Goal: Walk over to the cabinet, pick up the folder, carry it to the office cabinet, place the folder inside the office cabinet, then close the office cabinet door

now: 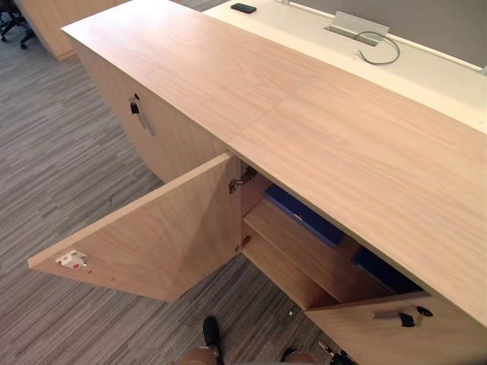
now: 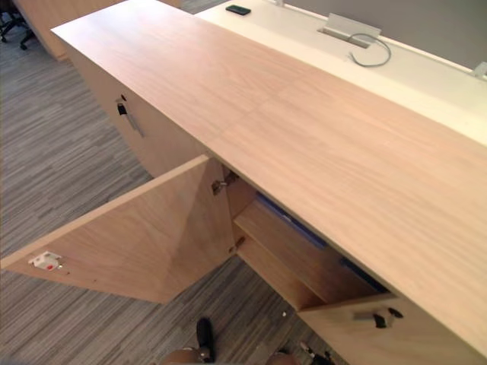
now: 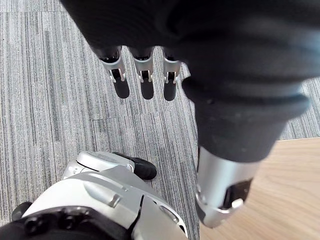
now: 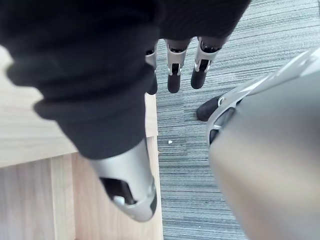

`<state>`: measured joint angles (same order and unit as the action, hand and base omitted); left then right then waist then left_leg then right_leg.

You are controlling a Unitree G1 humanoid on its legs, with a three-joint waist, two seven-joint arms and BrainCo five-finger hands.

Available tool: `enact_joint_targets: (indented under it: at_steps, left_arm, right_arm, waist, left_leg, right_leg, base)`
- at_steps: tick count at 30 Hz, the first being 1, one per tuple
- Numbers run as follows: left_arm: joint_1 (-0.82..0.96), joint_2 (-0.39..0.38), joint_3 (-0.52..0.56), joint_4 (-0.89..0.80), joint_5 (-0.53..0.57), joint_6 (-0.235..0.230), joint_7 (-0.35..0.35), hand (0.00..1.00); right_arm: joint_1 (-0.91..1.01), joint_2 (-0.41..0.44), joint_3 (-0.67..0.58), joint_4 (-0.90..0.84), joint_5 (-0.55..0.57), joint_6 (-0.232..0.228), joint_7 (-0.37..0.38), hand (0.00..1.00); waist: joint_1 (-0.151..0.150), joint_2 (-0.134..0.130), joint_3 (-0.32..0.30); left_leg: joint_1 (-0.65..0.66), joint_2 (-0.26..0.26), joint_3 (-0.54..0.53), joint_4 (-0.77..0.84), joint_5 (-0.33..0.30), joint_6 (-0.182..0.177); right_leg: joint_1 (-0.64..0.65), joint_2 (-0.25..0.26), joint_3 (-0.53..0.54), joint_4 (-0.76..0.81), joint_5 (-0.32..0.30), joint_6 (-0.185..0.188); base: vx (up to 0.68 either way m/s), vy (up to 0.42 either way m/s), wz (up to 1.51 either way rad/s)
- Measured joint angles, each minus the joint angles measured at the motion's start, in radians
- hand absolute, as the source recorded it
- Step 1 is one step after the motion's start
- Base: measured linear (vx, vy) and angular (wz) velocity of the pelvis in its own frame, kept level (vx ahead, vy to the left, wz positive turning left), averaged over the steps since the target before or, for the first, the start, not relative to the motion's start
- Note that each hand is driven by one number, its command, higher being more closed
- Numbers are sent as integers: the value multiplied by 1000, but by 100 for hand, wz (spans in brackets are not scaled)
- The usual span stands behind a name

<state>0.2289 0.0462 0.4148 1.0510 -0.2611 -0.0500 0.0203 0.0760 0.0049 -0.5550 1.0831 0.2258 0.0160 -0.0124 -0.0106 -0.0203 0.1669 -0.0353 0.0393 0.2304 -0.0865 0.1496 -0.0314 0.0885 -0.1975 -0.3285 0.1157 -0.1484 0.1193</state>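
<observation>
The long wooden office cabinet (image 1: 319, 129) stands in front of me with its left door (image 1: 160, 236) swung wide open. On the upper shelf inside lies a blue folder (image 1: 304, 214), and a second blue one (image 1: 380, 270) lies further right, half hidden under the top. The right-hand door (image 1: 403, 327) stands closed. My left hand (image 3: 146, 82) hangs over the carpet, fingers straight, holding nothing. My right hand (image 4: 174, 75) hangs beside the cabinet's wood, also relaxed and empty.
A closed door with a key and handle (image 1: 141, 114) lies further left along the cabinet. Behind it runs a white desk (image 1: 426, 72) with a black phone (image 1: 243, 8) and a grey cable box (image 1: 358, 26). An office chair (image 1: 11, 23) stands at the far left.
</observation>
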Motion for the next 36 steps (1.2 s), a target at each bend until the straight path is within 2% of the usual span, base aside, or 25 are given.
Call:
enact_joint_targets:
  at_steps: [13, 19, 21, 22, 23, 24, 25, 26, 27, 28, 29, 30, 32, 36]
  left_arm:
    - [-2, 16, -38, -1, 8, 1, 0, 0]
    - [-2, 0, 12, -25, -28, 0, 16, 0]
    - [11, -14, 41, -26, -42, 0, 18, 0]
    - [13, -17, 56, -23, -47, 2, 18, 0]
    - [14, -16, 90, -20, -55, 4, 20, 0]
    - [21, -18, 124, -18, -61, 6, 21, 0]
    - [27, -21, 133, -18, -63, 6, 21, 0]
    - [36, -27, 150, -18, -63, 6, 22, 0]
    - [34, -39, 165, -21, -62, 5, 22, 0]
    - [30, -43, 165, -21, -62, 4, 22, 0]
    - [23, -38, 159, -24, -62, 4, 22, 0]
    - [19, -20, 156, -27, -57, 3, 21, 0]
    - [22, 1, 150, -22, -42, 4, 21, 0]
    - [21, 37, 114, -40, 0, 1, 21, 0]
  right_arm:
    - [-6, -8, 66, 1, -14, -1, 1, 0]
    - [-25, -22, 66, 11, -15, 2, -2, 0]
    - [-30, -32, 61, 8, -14, 2, -3, 0]
    - [-30, -31, 46, 8, -14, 1, -3, 0]
    - [-30, -24, 13, 12, -14, 0, -4, 0]
    - [-21, -30, -13, 14, -14, 1, -6, 0]
    - [-12, -37, -13, 14, -14, 1, -6, 0]
    - [5, -54, -13, 15, -14, 0, -7, 0]
    - [20, -72, -13, 21, -14, 1, -11, 0]
    - [25, -80, -17, 25, -14, 2, -12, 0]
    - [18, -66, -38, 41, -14, 2, -12, 0]
    - [11, -41, -42, 58, -14, 3, -10, 0]
    - [11, -10, -41, 61, -14, 3, -10, 0]
    - [10, -9, -29, 57, -10, -1, -10, 0]
  waist:
    - [3, -3, -2]
    - [10, -15, 32]
    - [8, -13, 28]
    - [5, -25, 29]
    - [4, -45, 31]
    - [1, -57, 28]
    - [1, -54, 26]
    - [-7, -36, 16]
    - [-10, -6, 0]
    - [-9, 6, -6]
    - [-20, 1, -9]
    - [-16, -12, -4]
    - [-14, -20, -9]
    - [-20, -4, -18]
  left_leg:
    - [-2, -1, -27, 2, 9, -5]
    - [-69, -4, -79, 92, 7, -1]
    - [-71, -4, -76, 73, 5, -16]
    - [-74, -5, -62, 77, -18, -29]
    - [-107, -3, -43, 185, -62, 4]
    - [-129, 30, -38, 342, -130, 18]
    - [-132, 59, -38, 400, -157, 5]
    - [-126, 124, -57, 446, -181, -14]
    - [-111, 158, -122, 384, -179, -69]
    - [-97, 152, -154, 338, -188, -106]
    - [-100, 131, -163, 282, -191, -120]
    - [-103, 114, -161, 270, -183, -115]
    - [-100, 109, -158, 261, -177, -111]
    - [-45, 112, -131, 140, -106, -116]
  right_leg:
    - [0, -3, -13, 20, -8, -6]
    - [-46, -50, -65, 155, -62, -3]
    - [-63, -61, -67, 176, -66, -6]
    - [-69, -74, -73, 177, -65, -8]
    - [-75, -107, -81, 182, -56, -2]
    - [-74, -137, -85, 179, -44, 9]
    - [-71, -145, -85, 173, -37, 18]
    - [-69, -148, -91, 158, -22, 38]
    - [-72, -138, -104, 139, -4, 58]
    - [-76, -131, -104, 127, 11, 67]
    - [-73, -133, -111, 77, 48, 57]
    - [-70, -126, -104, 26, 82, 37]
    - [-64, -85, -90, -15, 91, 42]
    - [-74, -60, -51, -40, 107, 44]
  base:
    - [-33, 4, 4]
    - [-70, -18, 31]
    - [-95, 2, 8]
    - [-79, 28, 13]
    - [4, 30, 11]
    - [66, 42, 9]
    - [123, 111, 11]
    - [124, 171, 25]
    - [161, 289, 29]
    - [141, 334, 45]
    - [75, 360, 31]
    - [-17, 246, 23]
    - [-48, 47, -4]
    - [-79, -14, -15]
